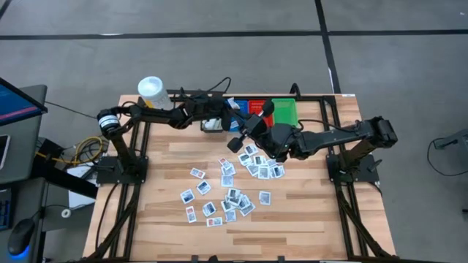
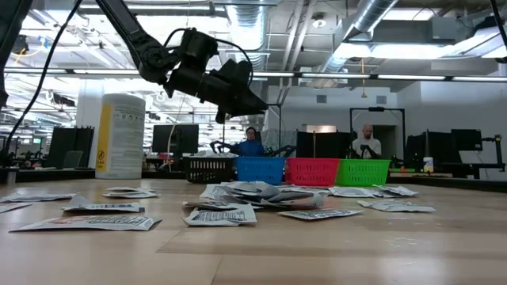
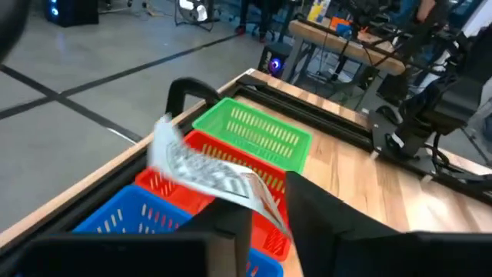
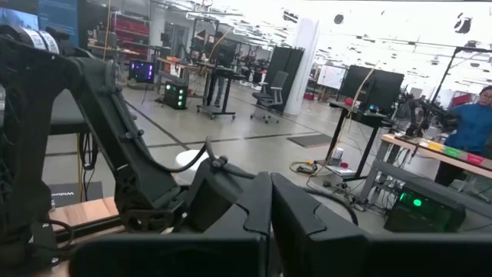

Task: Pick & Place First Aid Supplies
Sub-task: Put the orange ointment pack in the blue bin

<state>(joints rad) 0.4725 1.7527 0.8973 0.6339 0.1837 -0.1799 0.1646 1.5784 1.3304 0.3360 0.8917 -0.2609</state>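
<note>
White packet [image 3: 211,175] slips from the left gripper [image 3: 265,201], its fingers parting above the blue bin [image 3: 204,165] at the table's far edge (loose supplies [image 1: 230,188] cover mid-table); right gripper [image 1: 235,143], closed empty, waits above them.

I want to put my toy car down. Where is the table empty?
Bare wood lies along the table's near edge and on its right side, beside the packets. The middle is crowded with packets, and the far edge is filled by the bins and white tub.
</note>
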